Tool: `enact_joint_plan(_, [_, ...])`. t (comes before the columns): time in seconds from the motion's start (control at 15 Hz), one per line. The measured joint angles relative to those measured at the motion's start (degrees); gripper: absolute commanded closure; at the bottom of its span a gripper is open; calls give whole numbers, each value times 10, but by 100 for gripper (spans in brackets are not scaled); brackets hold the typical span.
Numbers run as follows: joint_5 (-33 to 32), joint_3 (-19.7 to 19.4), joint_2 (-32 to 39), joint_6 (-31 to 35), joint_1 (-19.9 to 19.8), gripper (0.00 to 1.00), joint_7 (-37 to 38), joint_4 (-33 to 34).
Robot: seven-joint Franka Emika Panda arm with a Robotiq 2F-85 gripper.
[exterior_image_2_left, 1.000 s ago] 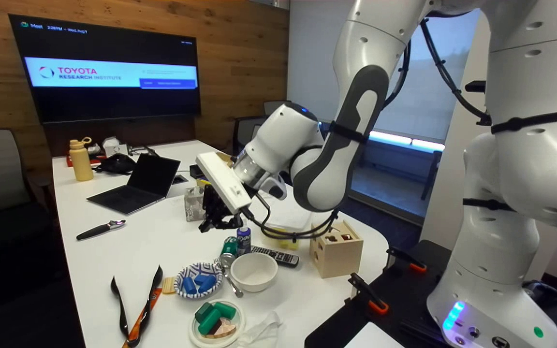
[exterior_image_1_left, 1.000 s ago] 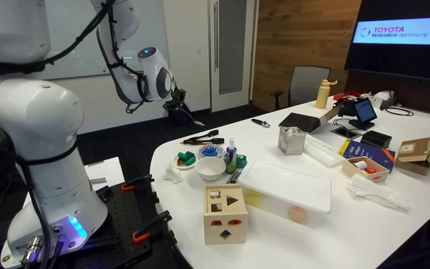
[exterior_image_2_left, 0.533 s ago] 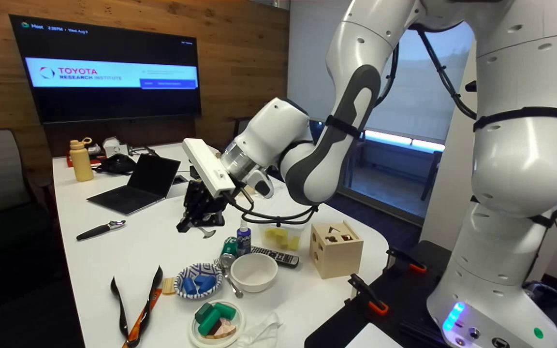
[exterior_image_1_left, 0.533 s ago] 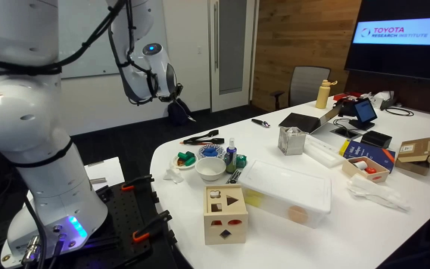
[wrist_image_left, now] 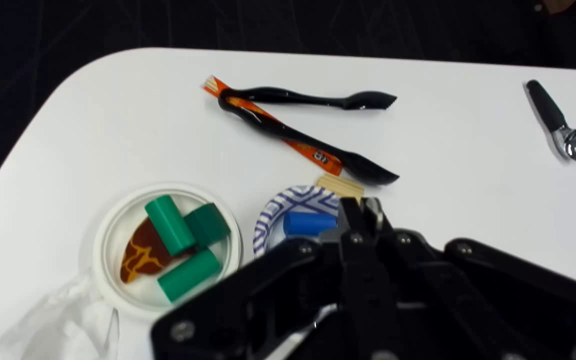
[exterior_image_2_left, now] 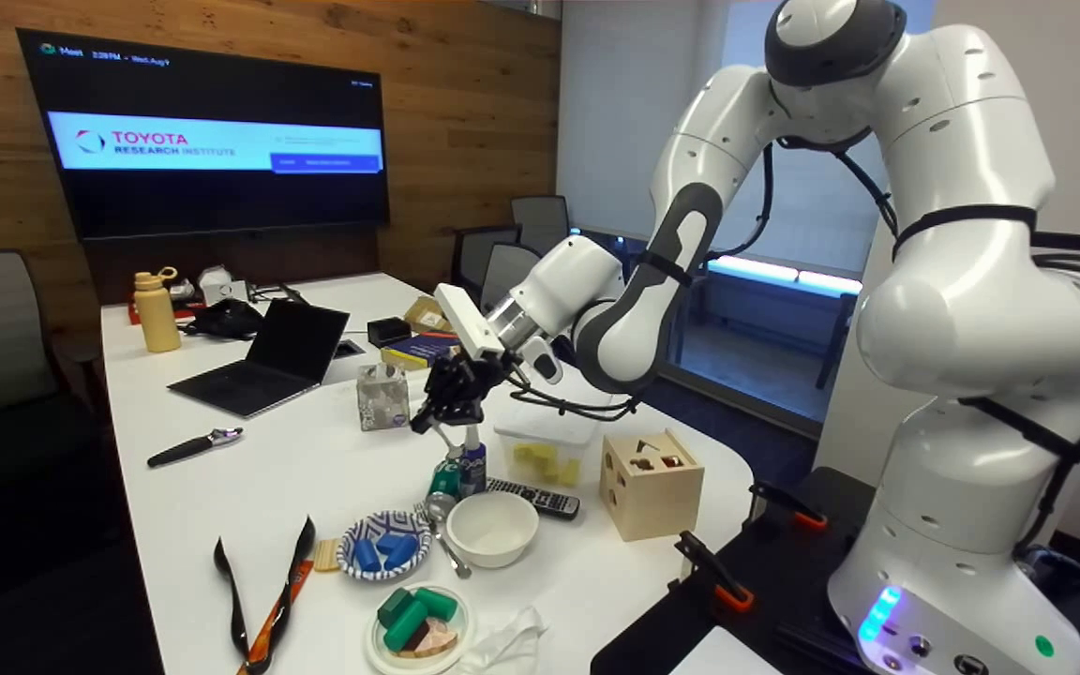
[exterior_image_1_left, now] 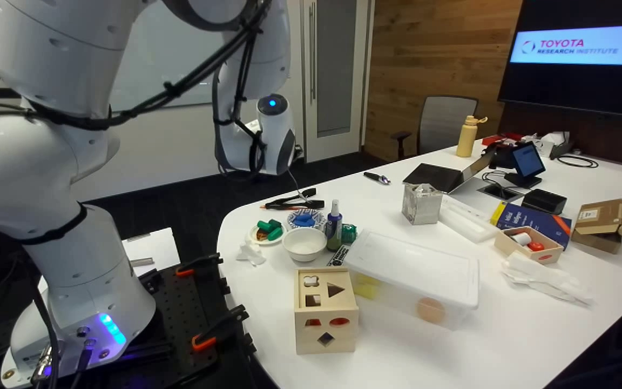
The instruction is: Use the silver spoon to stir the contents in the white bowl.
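The gripper (wrist_image_left: 362, 215) grasps a silver spoon (exterior_image_1_left: 293, 180), tilted down over the table (exterior_image_1_left: 397, 351). The shallow white bowl (wrist_image_left: 100, 252) of green blocks (wrist_image_left: 169, 225) stands by the rounded corner, apart from the spoon, a deeper bowl (exterior_image_2_left: 493, 527) nearby. A lit screen (exterior_image_2_left: 212, 136) hangs beyond.

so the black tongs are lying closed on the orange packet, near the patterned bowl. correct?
Not closed: the wrist view shows the black tongs spread open in a V. They do lie on the orange packet, near the patterned bowl.
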Motion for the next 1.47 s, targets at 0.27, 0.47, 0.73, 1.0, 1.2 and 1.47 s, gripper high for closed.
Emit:
enact_joint_plan(0.27, [-52, -7, 114, 0, -130, 99, -89, -11])
enact_joint_plan(0.47, [-88, -19, 201, 0, -195, 99, -143, -17])
enact_joint_plan(0.73, [-120, -28, 289, 0, -229, 99, -186, -21])
enact_joint_plan(1.0, [-125, -38, 338, 0, -228, 99, -208, -18])
enact_joint_plan(1.2, [-127, -43, 368, 0, -226, 99, -223, -8])
enact_joint_plan(1.47, [-127, -44, 392, 0, -226, 99, -265, 20])
